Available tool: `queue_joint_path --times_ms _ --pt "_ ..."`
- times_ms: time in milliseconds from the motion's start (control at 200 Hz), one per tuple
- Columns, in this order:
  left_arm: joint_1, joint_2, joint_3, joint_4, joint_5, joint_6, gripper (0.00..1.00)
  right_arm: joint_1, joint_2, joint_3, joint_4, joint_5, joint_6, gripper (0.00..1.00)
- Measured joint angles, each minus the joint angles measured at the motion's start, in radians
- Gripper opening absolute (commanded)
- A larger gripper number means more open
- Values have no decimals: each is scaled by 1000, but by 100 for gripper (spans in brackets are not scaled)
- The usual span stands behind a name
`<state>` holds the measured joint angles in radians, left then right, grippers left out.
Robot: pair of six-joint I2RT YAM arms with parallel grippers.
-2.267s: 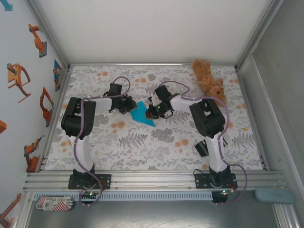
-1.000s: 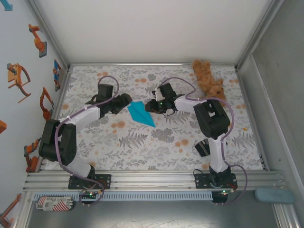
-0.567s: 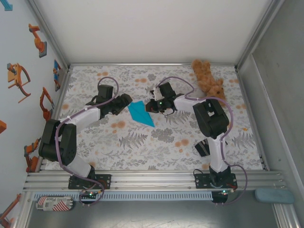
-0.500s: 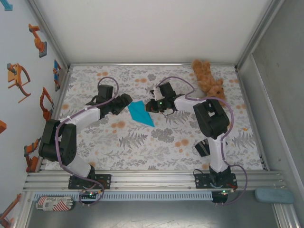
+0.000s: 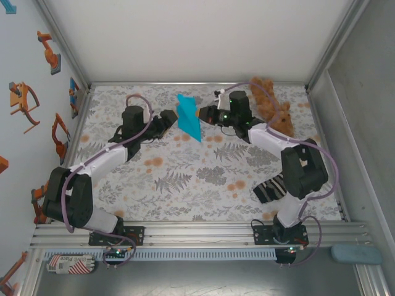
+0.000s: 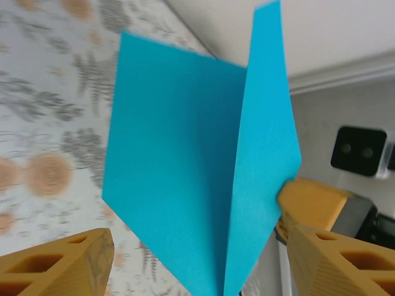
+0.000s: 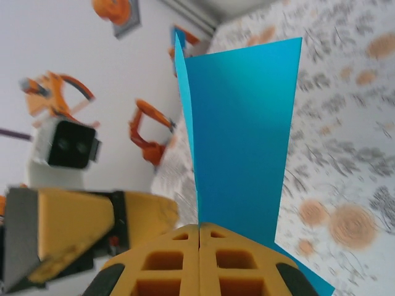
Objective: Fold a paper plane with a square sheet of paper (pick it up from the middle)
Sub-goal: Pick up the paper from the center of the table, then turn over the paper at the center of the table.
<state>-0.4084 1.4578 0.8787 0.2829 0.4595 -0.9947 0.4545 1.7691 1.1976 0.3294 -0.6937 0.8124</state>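
The cyan-blue paper plane [image 5: 188, 117], a folded pointed shape with a centre crease, hangs upright above the far middle of the table. My right gripper [image 5: 202, 115] is shut on its right edge; the right wrist view shows the closed fingertips [image 7: 200, 237] pinching the paper plane [image 7: 241, 135] at its crease. My left gripper [image 5: 170, 117] faces the plane from the left and stands open. In the left wrist view its fingers [image 6: 58, 265] sit wide apart on either side of the paper plane [image 6: 179, 160], with the right gripper's finger [image 6: 311, 203] behind the fold.
A brown teddy bear [image 5: 271, 105] lies at the far right, just behind the right arm. A dark striped cloth [image 5: 270, 188] lies near the right arm's base. The floral tablecloth [image 5: 185, 179] covers the table, with walls close on three sides.
The paper has left the table and now stands upright in the air. Both arms have stretched toward the far side, the right gripper carrying the paper, the left following beside it.
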Motion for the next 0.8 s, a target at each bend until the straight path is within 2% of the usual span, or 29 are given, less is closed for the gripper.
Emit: queue_joint_path --times_ms 160,361,571,801 --pt "-63 14 20 115 45 -24 74 -16 -20 -26 137 -29 134 0" --pt "-82 78 49 283 85 -75 56 -26 -20 -34 227 -56 244 0" --pt "-84 105 53 308 92 -85 54 -28 -20 -40 270 -77 299 0" --pt "-101 119 73 338 124 -89 43 -29 -21 -45 317 -82 351 0"
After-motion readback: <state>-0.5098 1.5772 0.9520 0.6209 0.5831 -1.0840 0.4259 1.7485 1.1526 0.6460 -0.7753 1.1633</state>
